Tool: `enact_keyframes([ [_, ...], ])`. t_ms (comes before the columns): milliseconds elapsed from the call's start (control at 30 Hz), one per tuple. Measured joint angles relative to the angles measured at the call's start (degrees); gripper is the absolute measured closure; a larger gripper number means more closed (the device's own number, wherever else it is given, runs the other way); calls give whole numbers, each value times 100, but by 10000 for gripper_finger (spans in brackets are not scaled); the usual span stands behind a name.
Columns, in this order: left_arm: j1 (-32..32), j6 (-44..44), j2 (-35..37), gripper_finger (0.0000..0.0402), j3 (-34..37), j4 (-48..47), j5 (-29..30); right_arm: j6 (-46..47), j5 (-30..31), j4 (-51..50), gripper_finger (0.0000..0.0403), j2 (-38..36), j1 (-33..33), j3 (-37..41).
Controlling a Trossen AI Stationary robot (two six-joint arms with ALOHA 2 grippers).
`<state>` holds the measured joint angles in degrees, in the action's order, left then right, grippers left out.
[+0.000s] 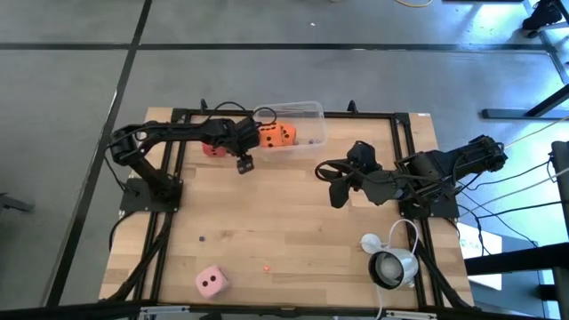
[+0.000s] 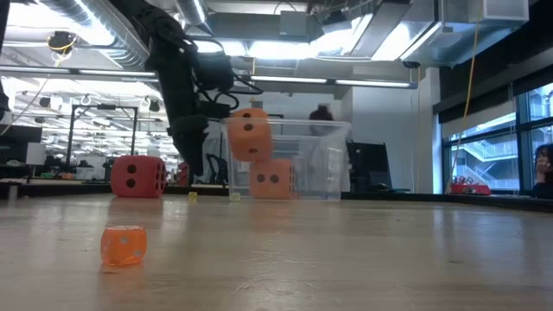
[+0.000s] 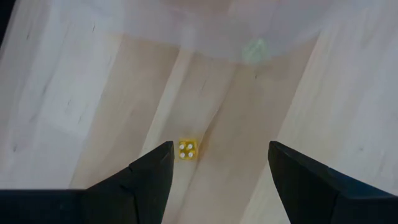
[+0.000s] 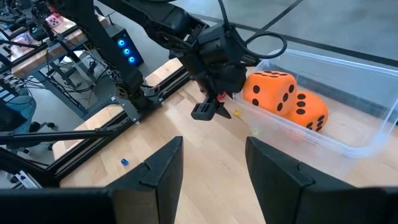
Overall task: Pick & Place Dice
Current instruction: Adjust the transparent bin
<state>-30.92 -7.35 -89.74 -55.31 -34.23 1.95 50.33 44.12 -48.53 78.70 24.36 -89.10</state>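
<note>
Two orange dice (image 4: 283,99) sit in a clear tub (image 1: 298,124) at the table's far side, one (image 2: 251,134) propped on the other (image 2: 272,179). A red die (image 1: 213,148) rests on the table left of the tub. A pale pink die (image 1: 211,282) lies near the front edge. My left gripper (image 3: 219,149) hangs open just in front of the tub, pointing steeply down, with a tiny yellow die (image 3: 187,149) on the wood below its fingers. My right gripper (image 4: 214,146) waits open and raised at the table's right (image 1: 336,182).
A tiny orange die (image 2: 123,244) lies on the wood toward the front (image 1: 267,265). A white round device with a cord (image 1: 391,265) sits at the front right corner. Black frame rails (image 1: 169,222) run along the table's edges.
</note>
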Motion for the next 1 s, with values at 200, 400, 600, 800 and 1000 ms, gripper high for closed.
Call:
enact_keyframes([
  [200,2,236,27,151,12,-40,590,0,-2,0,230,0,0,0],
  [400,-35,345,521,151,36,331,450,0,-22,-6,230,0,0,0],
  [600,-165,467,899,151,39,312,347,-135,-21,-9,230,0,0,0],
  [800,-565,972,945,168,39,149,348,-155,-17,-9,230,0,0,0],
  [1000,-898,1630,955,278,33,851,-152,-151,-18,-9,230,0,0,0],
])
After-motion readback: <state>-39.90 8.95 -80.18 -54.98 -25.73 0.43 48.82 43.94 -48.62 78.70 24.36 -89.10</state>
